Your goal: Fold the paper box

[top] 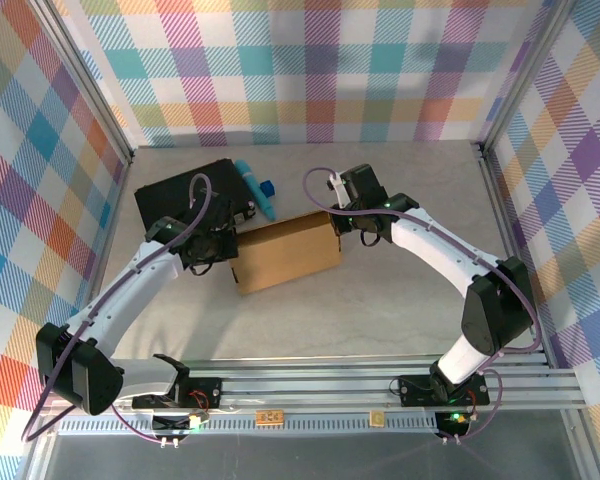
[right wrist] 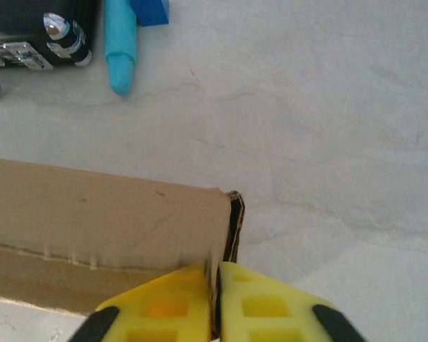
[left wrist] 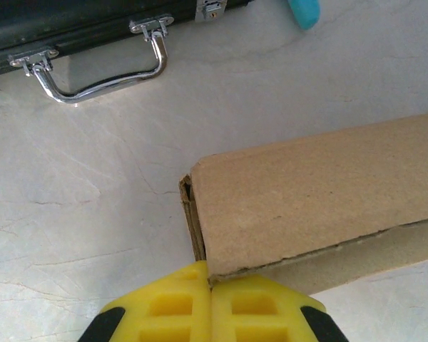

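The paper box stands upright near the middle of the counter, a little toward the left edge, with its long side running left to right. It is folded shut, so we cannot see if anything is inside. At each short end a dark slit shows between the cardboard layers. The black case rests near the far left corner of the counter and is closed too, so its contents are hidden.

The left pincer is at the left end of the box. Its yellow fingers are pressed together and touch the near left corner of the box. We cannot tell if a layer is caught between them. The right pincer is at the right end. Its fingers are almost together, with a thin dark slit where the edge of the end wall goes in, so it grips this edge.

The box is plain brown corrugated cardboard, matte, with a rough torn-looking crease along its near long side. The case is hard and black, with a curved chrome handle and chrome latches. Just beside the case lie a smooth turquoise cylinder and a small blue piece. The counter is pale and looks like marble, with fine veins.
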